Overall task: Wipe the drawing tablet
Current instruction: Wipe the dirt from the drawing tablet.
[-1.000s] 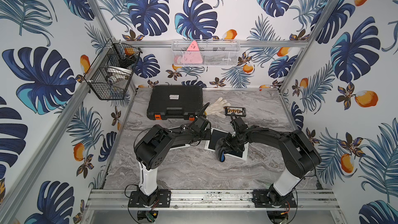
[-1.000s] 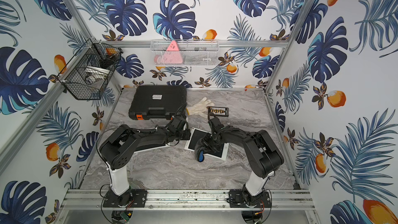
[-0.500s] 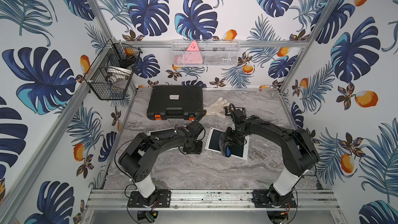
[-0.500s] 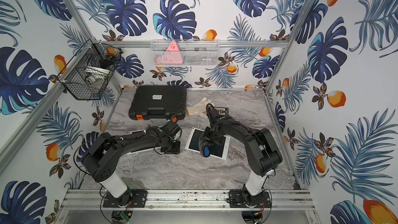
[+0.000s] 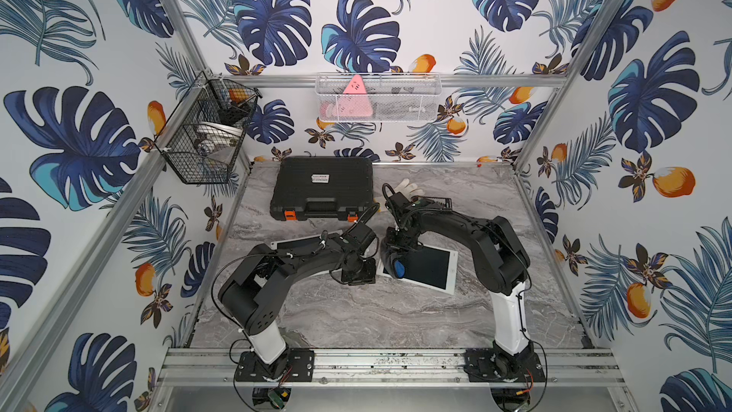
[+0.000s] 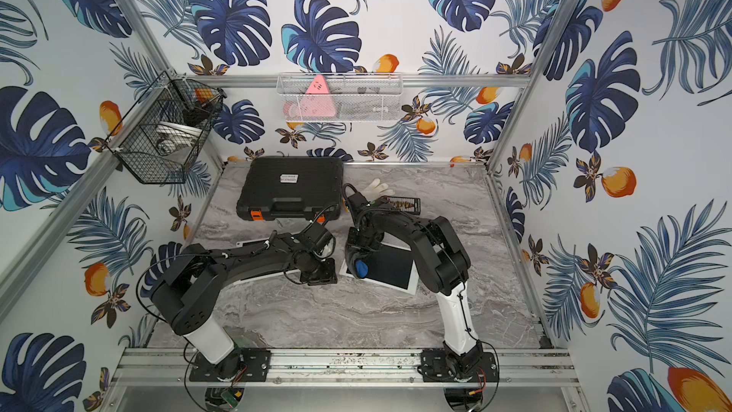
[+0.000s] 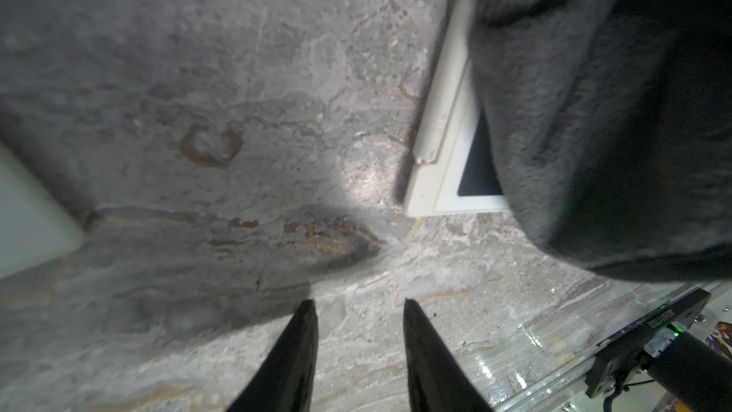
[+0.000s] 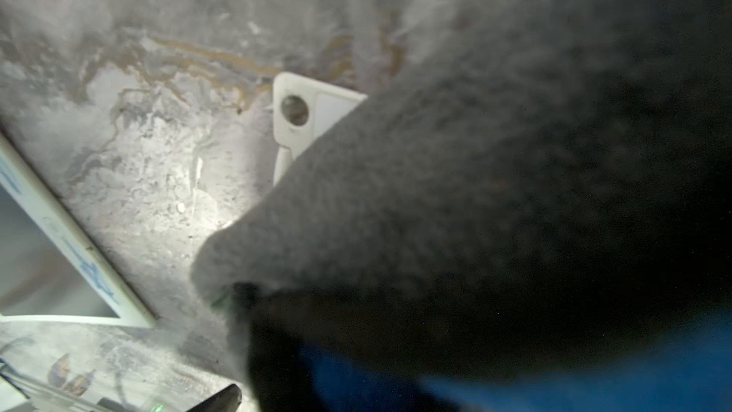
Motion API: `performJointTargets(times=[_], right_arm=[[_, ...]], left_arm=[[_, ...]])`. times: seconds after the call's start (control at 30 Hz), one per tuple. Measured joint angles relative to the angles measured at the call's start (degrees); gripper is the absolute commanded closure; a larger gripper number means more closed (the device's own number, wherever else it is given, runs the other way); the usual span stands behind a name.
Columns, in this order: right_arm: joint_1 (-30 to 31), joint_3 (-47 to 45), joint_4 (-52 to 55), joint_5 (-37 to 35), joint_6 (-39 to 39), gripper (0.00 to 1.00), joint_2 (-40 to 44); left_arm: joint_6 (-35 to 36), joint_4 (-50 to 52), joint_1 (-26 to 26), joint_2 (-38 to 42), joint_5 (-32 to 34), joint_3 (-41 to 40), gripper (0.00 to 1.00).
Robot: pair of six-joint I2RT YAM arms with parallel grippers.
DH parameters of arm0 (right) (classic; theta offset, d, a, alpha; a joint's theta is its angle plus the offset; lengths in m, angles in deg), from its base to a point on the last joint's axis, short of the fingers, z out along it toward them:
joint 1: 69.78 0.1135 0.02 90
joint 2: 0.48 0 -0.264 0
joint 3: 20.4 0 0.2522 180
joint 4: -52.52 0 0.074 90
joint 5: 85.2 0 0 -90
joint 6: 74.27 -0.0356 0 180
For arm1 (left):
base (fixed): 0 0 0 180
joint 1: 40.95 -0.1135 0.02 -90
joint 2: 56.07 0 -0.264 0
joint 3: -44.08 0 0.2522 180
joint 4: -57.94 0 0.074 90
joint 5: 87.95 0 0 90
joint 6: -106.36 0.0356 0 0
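Left gripper (image 7: 358, 305): apart, now off the drawing tablet (image 5: 433, 267), over counter (image 5: 396, 319) beside it.
Right gripper (image 5: 397, 253): clamped on dark cloth (image 5: 390, 261), at tablet's edge.

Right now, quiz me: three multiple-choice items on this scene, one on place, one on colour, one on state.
1. The dark cloth lies:
A. in a wall basket
B. over the drawing tablet's edge
C. on the black case

2. The tablet's frame is:
A. red
B. yellow
C. white

3. The left gripper is:
A. open over bare table
B. shut on the cloth
C. shut on the tablet

Key: B, the left wrist view shows the cloth draped over the tablet's corner; C, a white border rings the dark screen; A, its fingertips stand apart with only marble between them.
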State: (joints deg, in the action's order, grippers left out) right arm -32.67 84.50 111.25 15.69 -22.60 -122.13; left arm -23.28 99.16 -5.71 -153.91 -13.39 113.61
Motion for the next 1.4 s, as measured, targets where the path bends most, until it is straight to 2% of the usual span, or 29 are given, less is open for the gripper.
performJointTargets(times=[0.2, 0.4, 0.5, 0.7, 0.77, 0.9, 1.07, 1.27, 1.4], right_arm=[[0.33, 1.73, 0.48, 0.52, 0.37, 1.0, -1.57], [0.37, 1.51, 0.44, 0.5, 0.39, 1.0, -1.16], [0.44, 1.44, 0.59, -0.09, 0.42, 0.93, -0.66], [0.37, 1.33, 1.05, -3.8, 3.8, 0.65, 1.53], [0.33, 0.55, 0.48, -4.76, 6.43, 0.6, 3.1], [0.35, -2.47, -2.45, -6.08, 13.29, 0.59, 5.95], [0.76, -3.89, -5.27, -6.29, 20.06, 0.64, 6.34], [2.56, -2.75, -7.39, -5.81, 22.75, 0.72, 4.39], [3.98, -2.62, -7.5, -5.42, 22.86, 0.72, 2.36]], left_arm=[[-0.9, -0.87, 0.0, -2.12, 0.09, 1.9, 0.56], [-0.79, -0.07, 0.02, -3.87, 0.96, 3.74, 0.63], [-0.42, 0.46, 0.02, -4.24, 1.73, 4.02, 0.66], [0.74, 0.98, 0.02, -5.03, 2.23, 4.15, 0.71], [0.76, 0.98, 0.02, -5.14, 2.23, 3.89, 0.71], [0.63, 0.04, -0.5, -4.66, 1.92, 2.99, 0.71], [-1.16, -3.56, -2.03, -3.28, -1.27, 0.72, 0.67], [-2.4, -4.46, -2.16, -3.74, -0.74, 1.97, 0.68], [-2.25, -4.26, -2.25, -5.49, -0.5, 3.52, 0.72]])
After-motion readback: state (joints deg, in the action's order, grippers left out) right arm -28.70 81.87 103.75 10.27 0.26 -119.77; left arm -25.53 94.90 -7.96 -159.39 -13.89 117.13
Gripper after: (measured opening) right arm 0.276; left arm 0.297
